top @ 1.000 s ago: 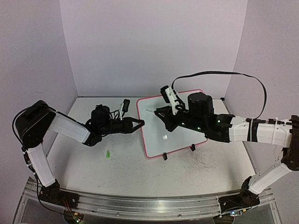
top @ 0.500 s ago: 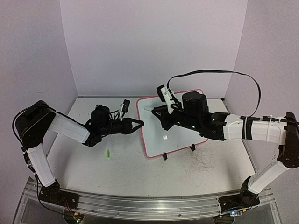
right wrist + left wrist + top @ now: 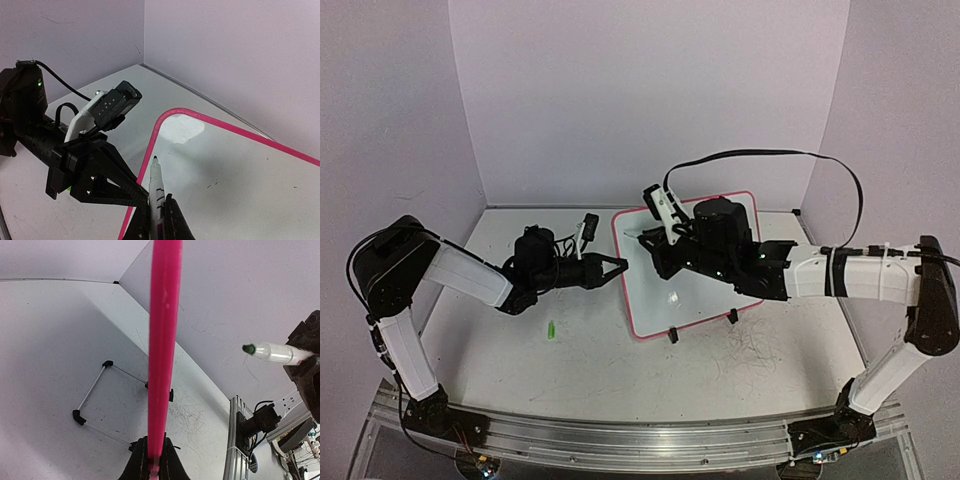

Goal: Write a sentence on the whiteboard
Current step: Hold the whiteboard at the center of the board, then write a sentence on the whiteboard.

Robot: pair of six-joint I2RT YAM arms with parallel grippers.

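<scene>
White and glossy, the board [image 3: 685,305] is a rectangle with rounded corners and a thin pink rim [image 3: 163,340]. It sits at the back middle of the table [image 3: 570,375], turned askew between the two arms, with small black clip feet [image 3: 672,336] along its near edge.

The left claw [image 3: 620,264], matte black and wedge-shaped, has its jaws narrowed tight on the rim at the board's left edge. In the left wrist view the rim runs straight up from between the fingertips [image 3: 142,465].

The right claw [image 3: 662,252] reaches in over the board's far left corner and pinches a slim white marker [image 3: 156,192]. Its barrel carries dark bands and its small dark-green tip points away from the fingers, just inside the rim. I cannot tell whether the tip touches the surface.

The table is dull grey with fine dark scribbles [image 3: 752,352] near the right. A small green piece [image 3: 551,329] lies on it, to the left of the board and apart from it.
</scene>
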